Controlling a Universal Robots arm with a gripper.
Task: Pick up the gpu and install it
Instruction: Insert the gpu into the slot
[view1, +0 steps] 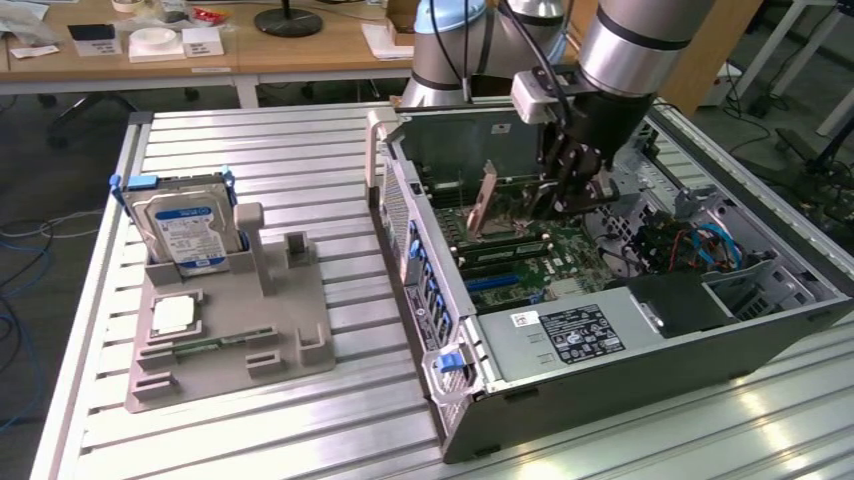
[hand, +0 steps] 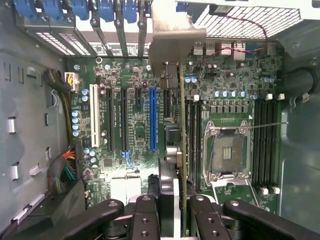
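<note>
**— What has your tool got hold of right now?**

— My tool (hand: 175, 212) is closed partway, and its fingers (hand: 145, 215) pinch the gpu (hand: 172, 75) from both flat sides. The card stands on edge between them and hangs under my wrist.

**— And where is that?**

— Inside the open computer case (view1: 641, 370) lying on the tabletop (view1: 267, 430), over the motherboard (hand: 135, 145). I can't tell whether the card's lower edge touches the board.

**— Which way does the card run?**

— Its long axis points straight away from my tool. The pale bracket (hand: 176, 35) is at the far end, toward the case wall with the blue latches (hand: 105, 10).

**— How does it sit against the slot?**

— In the wrist view the card's edge lies parallel to the long blue slot (hand: 154, 120). It looks just beside that slot, on the side nearer the processor socket (hand: 227, 152), not over it. From this angle I'd call that a judgement only. So I reckon the direction already matches, and the sideways gap between card edge and slot is what matters
</note>
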